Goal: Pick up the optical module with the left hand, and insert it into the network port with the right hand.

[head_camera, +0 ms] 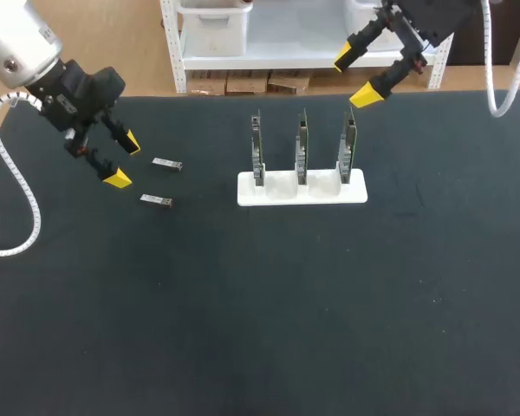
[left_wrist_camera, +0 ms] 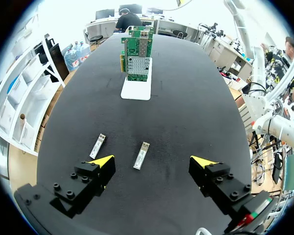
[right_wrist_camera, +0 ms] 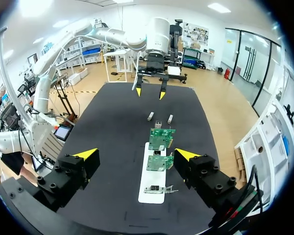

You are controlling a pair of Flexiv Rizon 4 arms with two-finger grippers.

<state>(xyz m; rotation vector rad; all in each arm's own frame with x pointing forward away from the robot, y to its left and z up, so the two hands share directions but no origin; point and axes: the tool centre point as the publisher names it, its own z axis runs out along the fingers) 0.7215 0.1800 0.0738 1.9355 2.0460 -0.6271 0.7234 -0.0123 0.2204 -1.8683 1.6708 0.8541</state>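
Black table [head_camera: 243, 329]: optical module [head_camera: 167, 164], second module [head_camera: 156, 201], white card stand [head_camera: 277, 192].

No text, label, number or sign is legible on the modules [head_camera: 167, 164], the circuit cards [head_camera: 302, 146], their stand [head_camera: 322, 191] or the desk [head_camera: 260, 329].

A big table [head_camera: 243, 329] [left_wrist_camera: 186, 122] [right_wrist_camera: 112, 147] fills the view. Its top is flat and dark, almost black, with a few tiny pale specks.

A white stand [head_camera: 280, 186] [left_wrist_camera: 135, 91] [right_wrist_camera: 152, 188] sits on it, nearer the far edge than the near one. The stand is long and low, with round corners, and lies flat on the dark top.
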